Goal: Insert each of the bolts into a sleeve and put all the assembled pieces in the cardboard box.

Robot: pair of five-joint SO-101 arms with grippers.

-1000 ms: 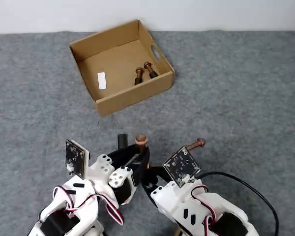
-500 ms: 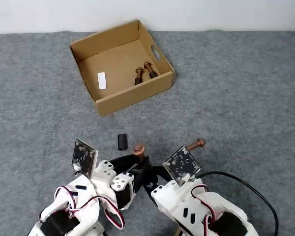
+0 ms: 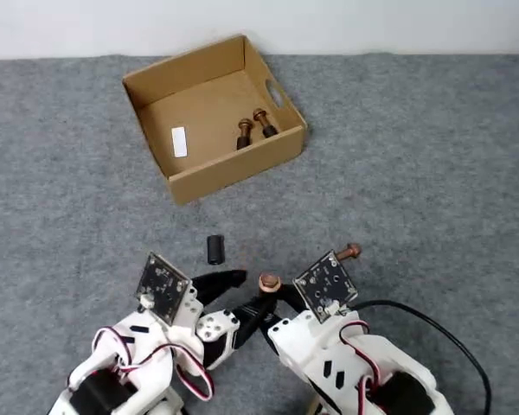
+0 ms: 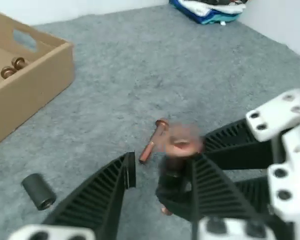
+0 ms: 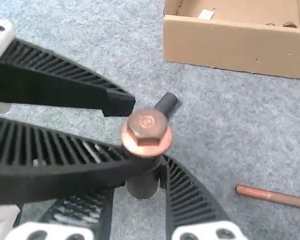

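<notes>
I can read no text, number or sign anywhere; the small white label [image 3: 179,142] inside the cardboard box [image 3: 233,170] shows nothing legible to me.

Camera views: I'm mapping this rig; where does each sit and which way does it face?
High view: overhead, looking down at cardboard box and both arms.
Left wrist view: on left arm, facing across left gripper at bolted sleeve.
Right wrist view: on right arm, facing over right gripper at same sleeve.
All three share it.

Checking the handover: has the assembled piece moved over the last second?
Yes. The assembled piece has shifted away from the cardboard box, farther right of the loose sleeve.
</notes>
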